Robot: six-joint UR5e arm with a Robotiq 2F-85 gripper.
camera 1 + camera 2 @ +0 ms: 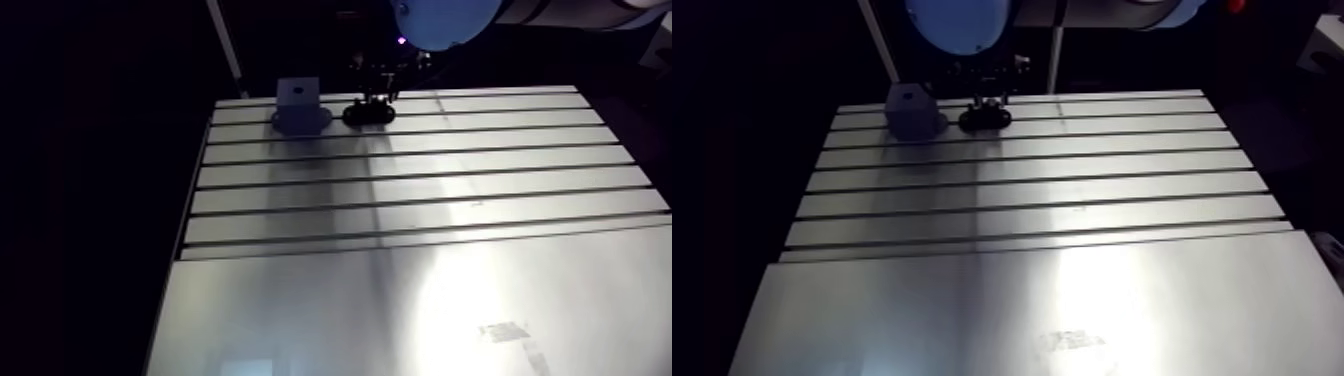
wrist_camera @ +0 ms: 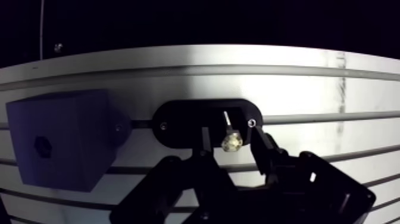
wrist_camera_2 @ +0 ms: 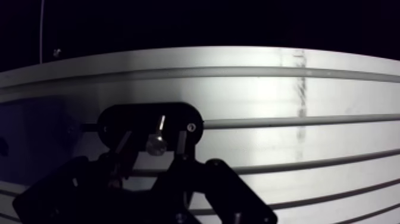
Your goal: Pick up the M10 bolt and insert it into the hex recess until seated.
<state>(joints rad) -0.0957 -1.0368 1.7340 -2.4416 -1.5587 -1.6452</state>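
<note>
A bolt with a brassy hex head stands in a black oval holder on the slotted table. My gripper is down over the holder and open, with one finger on either side of the bolt head and a small gap on each side. Beside the holder sits a blue block with a small hex recess in its top face. In the arm view the block and the holder lie at the table's far edge, with the gripper right above the holder.
The slotted aluminium table stretches toward the camera, with a smooth plate in front. The table's far edge runs just behind the block and holder.
</note>
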